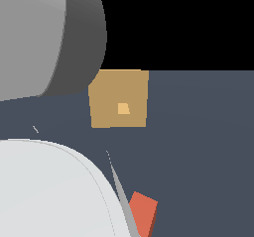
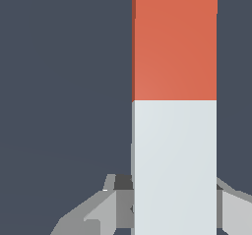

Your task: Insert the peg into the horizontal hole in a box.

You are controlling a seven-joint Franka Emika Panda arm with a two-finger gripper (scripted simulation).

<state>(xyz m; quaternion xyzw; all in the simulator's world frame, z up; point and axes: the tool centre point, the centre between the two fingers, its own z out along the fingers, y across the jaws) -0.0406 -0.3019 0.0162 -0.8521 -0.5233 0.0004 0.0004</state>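
Exterior view, left to right: a large grey cylindrical arm segment (image 1: 49, 32) fills the upper corner on the exterior view's left, and a broad white rounded arm body (image 1: 49, 191) fills the lower corner on that side, both very close to the lens. Near the centre sits the box (image 1: 119, 98), tan-brown, square face toward the camera, resting on the dark slate counter (image 1: 208, 132). The hole (image 1: 123, 108) shows as a small lighter yellowish square near the middle of that face, unoccupied. Below the box, near the lower edge, the orange-red end of the peg (image 1: 144, 213) pokes out beside a thin grey sliver along the edge of the white arm body; peg and box are well apart, with bare counter between them. Black background above the counter line. Wrist view: the peg (image 2: 174, 106) runs lengthwise through the frame, the orange-red part farther from the tool, the pale grey-white part nearer it. The tool (image 2: 174, 204) has one grey finger (image 2: 106, 204) pressed against one side of the white part and the other finger just showing against the opposite side, so it is clamped on the peg. Only dark counter (image 2: 64, 81) lies behind the peg.
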